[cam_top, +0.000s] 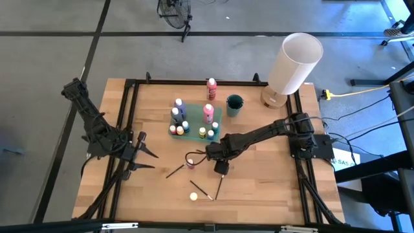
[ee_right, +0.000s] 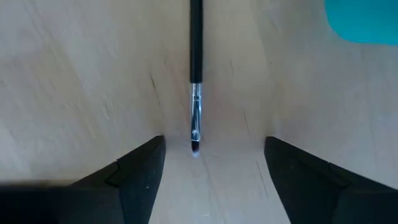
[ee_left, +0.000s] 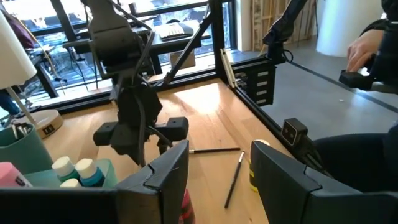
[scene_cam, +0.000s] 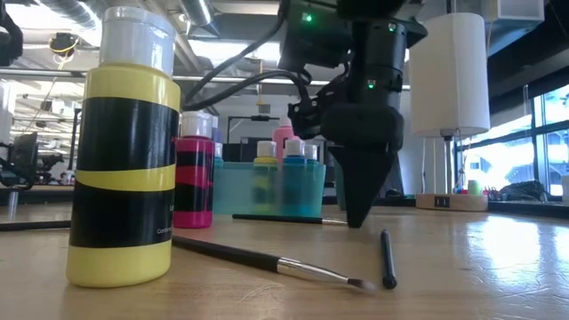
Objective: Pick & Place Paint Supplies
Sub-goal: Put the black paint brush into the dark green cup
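Note:
My right gripper [cam_top: 220, 167] [ee_right: 214, 143] points straight down at mid-table, just above the wood, and is open. The bristle tip of a dark-handled brush [ee_right: 195, 74] [scene_cam: 284, 218] lies flat between its fingers, touching neither. Two more brushes [cam_top: 200, 189] [cam_top: 218, 188] lie to the left. A yellow bottle [cam_top: 193, 195] [scene_cam: 120, 160] and a pink bottle [cam_top: 191, 164] [scene_cam: 193, 182] stand on the table. Several bottles stand in a teal tray [cam_top: 217, 111]. My left gripper [cam_top: 147, 154] [ee_left: 219, 149] hovers open and empty at the table's left.
At the far right stands a big white cylinder [cam_top: 294, 63], with a teal cup [cam_top: 234, 105] beside the tray. A tall pink bottle [cam_top: 211, 87] stands behind the tray. A black frame [cam_top: 129, 116] borders the table. A person's hand [ee_left: 367, 43] shows beyond the table.

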